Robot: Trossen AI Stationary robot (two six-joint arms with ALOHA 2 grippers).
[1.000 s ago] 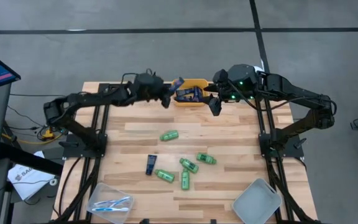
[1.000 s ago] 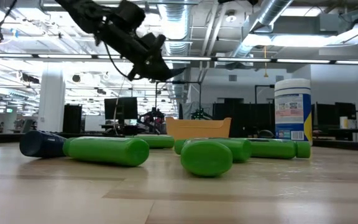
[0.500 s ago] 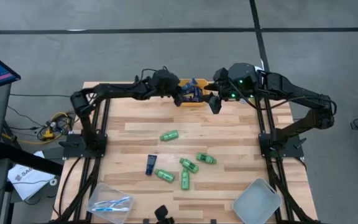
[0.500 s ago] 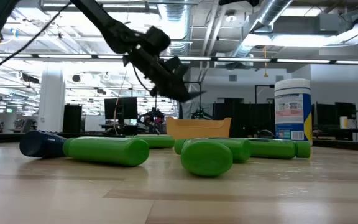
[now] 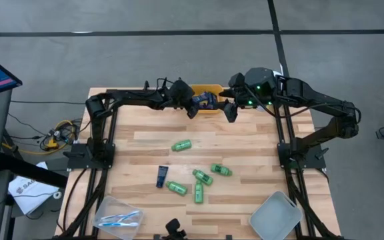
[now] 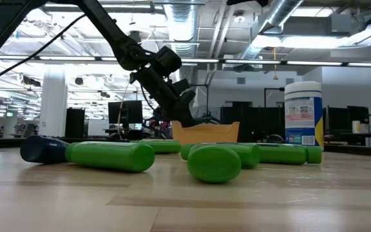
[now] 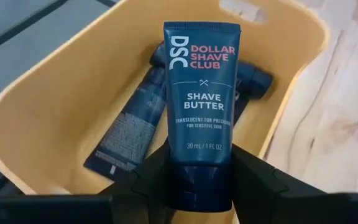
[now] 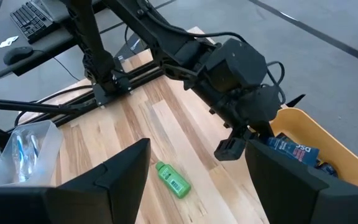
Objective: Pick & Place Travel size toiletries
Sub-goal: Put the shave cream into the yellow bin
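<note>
Navy tube (image 7: 199, 112) is held clamped by left gripper (image 7: 199, 186) just above yellow bin (image 7: 55, 106); should be lowered inside before release, while right gripper (image 5: 231, 112) waits open beside bin.

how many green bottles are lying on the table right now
5. One green bottle lies alone toward the yellow bin; four cluster mid-table. None seems hidden.
</note>
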